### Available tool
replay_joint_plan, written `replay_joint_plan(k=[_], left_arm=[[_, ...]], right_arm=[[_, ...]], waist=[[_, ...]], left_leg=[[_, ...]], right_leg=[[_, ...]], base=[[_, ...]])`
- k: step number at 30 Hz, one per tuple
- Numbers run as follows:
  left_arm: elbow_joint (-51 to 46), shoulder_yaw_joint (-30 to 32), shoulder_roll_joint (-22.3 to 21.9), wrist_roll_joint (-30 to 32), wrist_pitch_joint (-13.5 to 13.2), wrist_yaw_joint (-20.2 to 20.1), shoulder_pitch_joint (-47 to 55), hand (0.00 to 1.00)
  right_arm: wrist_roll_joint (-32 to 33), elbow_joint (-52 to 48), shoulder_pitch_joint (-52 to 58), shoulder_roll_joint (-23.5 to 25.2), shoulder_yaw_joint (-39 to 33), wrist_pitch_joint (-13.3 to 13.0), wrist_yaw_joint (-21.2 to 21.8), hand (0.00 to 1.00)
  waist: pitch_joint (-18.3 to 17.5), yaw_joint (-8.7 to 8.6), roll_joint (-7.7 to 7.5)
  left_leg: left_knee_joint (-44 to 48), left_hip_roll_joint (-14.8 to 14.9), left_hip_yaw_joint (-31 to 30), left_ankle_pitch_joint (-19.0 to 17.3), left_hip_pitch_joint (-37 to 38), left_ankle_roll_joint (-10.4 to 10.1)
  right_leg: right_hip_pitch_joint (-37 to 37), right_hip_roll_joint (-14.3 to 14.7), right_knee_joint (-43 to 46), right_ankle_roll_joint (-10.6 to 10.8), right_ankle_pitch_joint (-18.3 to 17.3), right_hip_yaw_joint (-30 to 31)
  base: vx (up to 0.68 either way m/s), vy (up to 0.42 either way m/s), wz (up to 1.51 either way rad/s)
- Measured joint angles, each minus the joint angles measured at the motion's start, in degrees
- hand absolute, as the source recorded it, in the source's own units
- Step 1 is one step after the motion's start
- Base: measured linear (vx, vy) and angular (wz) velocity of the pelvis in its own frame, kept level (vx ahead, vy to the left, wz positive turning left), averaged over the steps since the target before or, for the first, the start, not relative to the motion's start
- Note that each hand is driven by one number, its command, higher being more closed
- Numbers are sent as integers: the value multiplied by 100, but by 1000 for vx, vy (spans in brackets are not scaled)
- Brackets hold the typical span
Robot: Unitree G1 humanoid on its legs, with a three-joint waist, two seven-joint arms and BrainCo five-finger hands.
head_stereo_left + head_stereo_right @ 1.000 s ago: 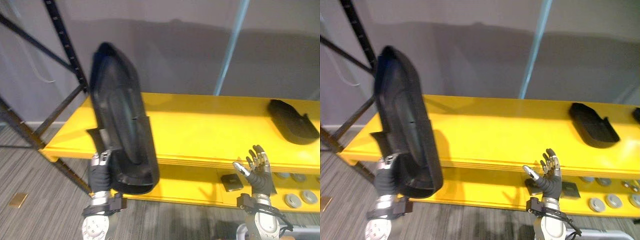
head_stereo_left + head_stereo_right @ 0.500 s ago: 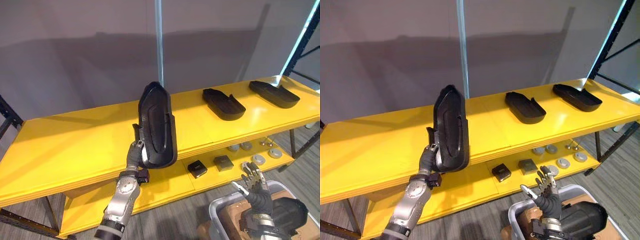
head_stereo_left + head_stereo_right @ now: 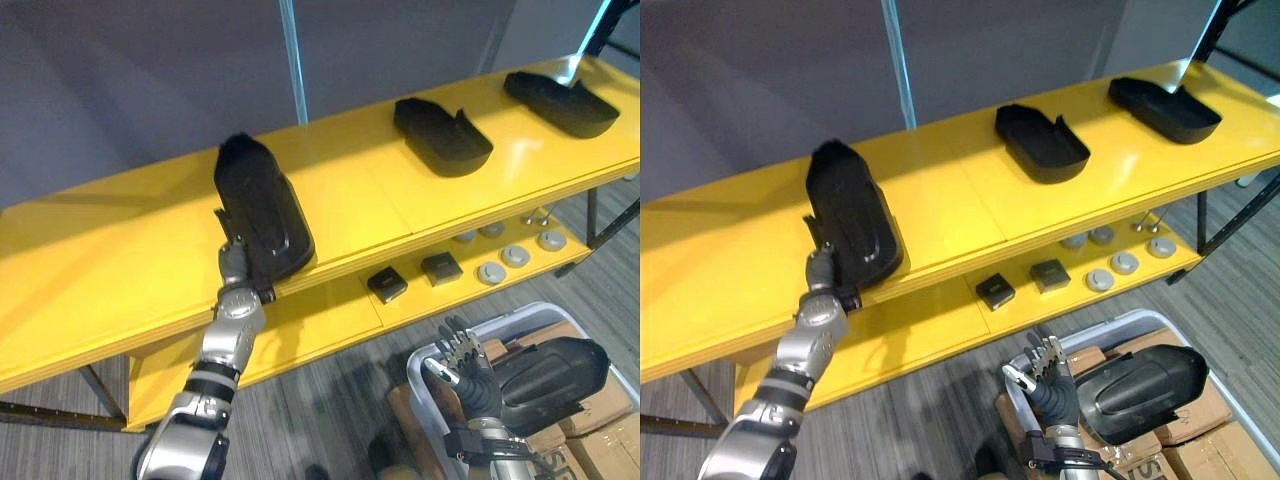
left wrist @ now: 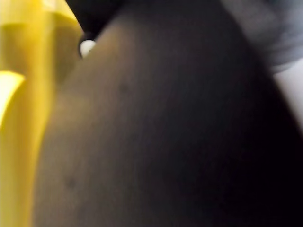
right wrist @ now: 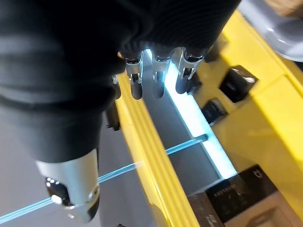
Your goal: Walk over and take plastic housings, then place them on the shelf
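A long black plastic housing rests tilted on the yellow top shelf, its near end over the front edge. My left hand is shut on that near end from below; the housing's dark surface shows very close in the left wrist view. Two more black housings lie further right on the same shelf. My right hand hangs low at the right, open, with straight fingers, holding nothing. Beside it another black housing lies in a grey bin.
The lower yellow shelf carries two small black boxes and several round metal discs. Cardboard boxes sit in the bin. A pale blue upright post stands behind the shelf. Grey floor lies in front.
The camera has moved. The housing, held upright before the shelf earlier, now lies tilted on the top shelf with my left hand still on it. My right hand stays low and open.
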Motion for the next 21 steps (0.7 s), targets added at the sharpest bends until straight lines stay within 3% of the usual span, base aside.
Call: replay_joint_plan(k=[6, 12, 21], left_arm=[[13, -129, 118, 74, 73, 288, -810, 0], [134, -343, 195, 237, 224, 470, -1141, 0], [118, -527, 282, 211, 244, 424, -1203, 0]], right_arm=[[229, -219, -125, -8, 463, -1, -65, 0], [434, -216, -122, -4, 659, -2, -111, 0], [536, -211, 148, -8, 776, -32, -34, 0]], waist=[[369, -11, -103], [430, -18, -138], [509, -15, -154]], left_leg=[[87, 58, 160, 18, -213, 29], [76, 58, 161, 50, -218, 78], [33, 59, 153, 54, 62, 91]], right_leg=[[-167, 19, -6, -11, 43, -11], [-166, 32, -33, -10, 43, -9], [120, 42, -79, -9, 42, -23]], base=[[-17, 2, 2], [0, 0, 0], [0, 0, 0]])
